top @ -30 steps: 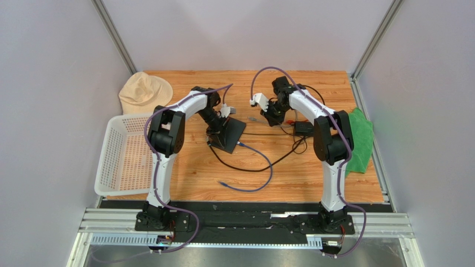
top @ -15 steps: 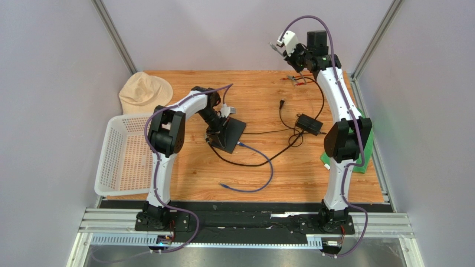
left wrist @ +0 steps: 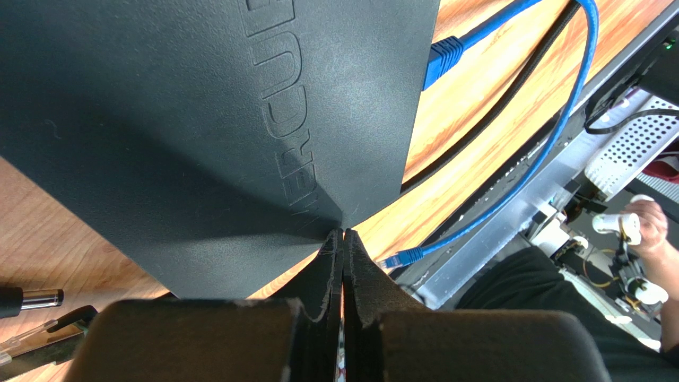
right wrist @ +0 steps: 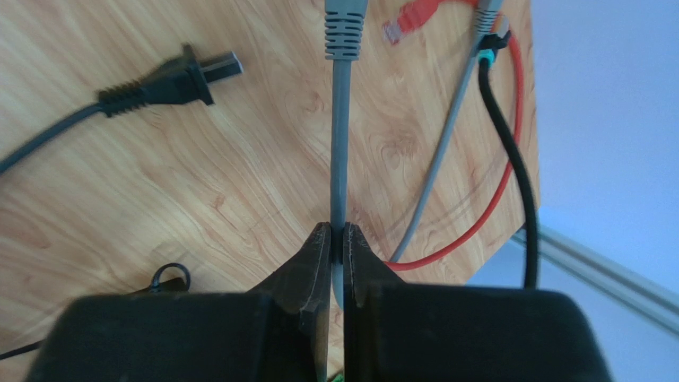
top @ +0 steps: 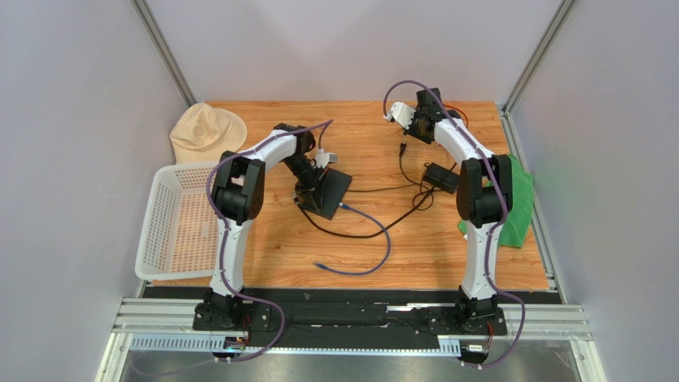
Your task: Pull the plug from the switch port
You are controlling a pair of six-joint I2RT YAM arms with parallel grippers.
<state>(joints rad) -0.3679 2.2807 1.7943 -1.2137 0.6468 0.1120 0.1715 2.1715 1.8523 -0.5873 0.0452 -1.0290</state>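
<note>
Plug (left wrist: 443, 56) in switch port (left wrist: 424, 78), apart from my left gripper (left wrist: 343, 232) pinched together at the corner of the switch (left wrist: 199, 119), right gripper (right wrist: 338, 229) clamping grey cable (right wrist: 339, 143), now lowered.

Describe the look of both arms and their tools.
Both the left arm and right arm have white tubular links, chunky black joints and a purple cable looping alongside. The left tool and right tool end in black, matte, wedge-shaped fingers. No markings visible.

Bright, even light with soft shadows.
</note>
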